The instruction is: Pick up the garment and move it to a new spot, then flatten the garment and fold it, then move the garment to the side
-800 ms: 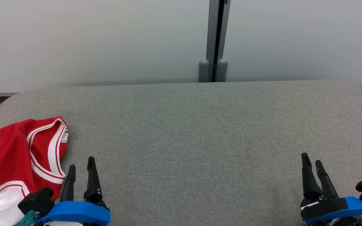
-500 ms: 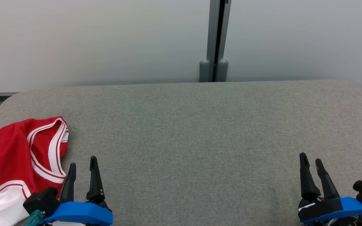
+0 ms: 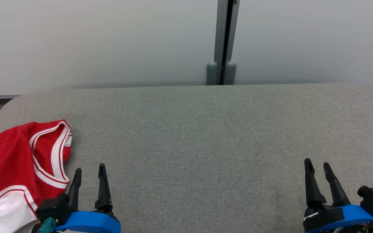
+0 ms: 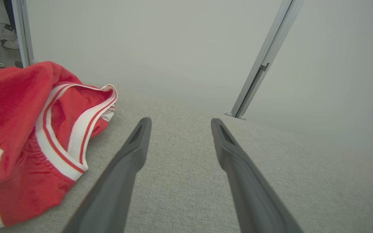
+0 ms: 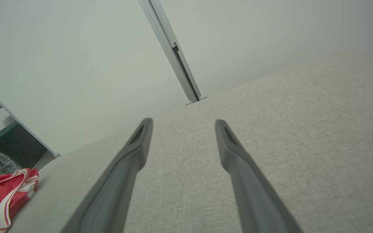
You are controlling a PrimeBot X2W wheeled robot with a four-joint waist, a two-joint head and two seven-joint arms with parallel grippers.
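Surface: grey fabric pad [image 3: 186, 129], wide, with rounded far corners.
Background: pale wall [image 3: 108, 38] directly behind the pad's far edge. A grey metal post [image 3: 224, 38] stands against it, ahead of the grippers and between their lines.
Left gripper [image 3: 90, 167]: at the pad's near edge, fingers pointing straight toward the far edge. Fingers are spread with only pad between them.
Right gripper [image 3: 316, 162]: at the near edge, well apart from the left one, fingers leaning slightly toward the left one. Also spread, gripping nothing.
Height: both are held well above the pad; the tips don't touch it.
Garment [image 3: 11, 155]: red with white striped trim, crumpled, lying on the pad on the left gripper's outer side, just beside its left finger. Can't tell if they touch. From the right gripper it's far off to the left.
Edges: the pad's left end curves away just beyond the garment. The far edge lies well ahead of both sets of tips.
Open room: bare pad ahead of both grippers up to the far edge, and across the whole span between them.
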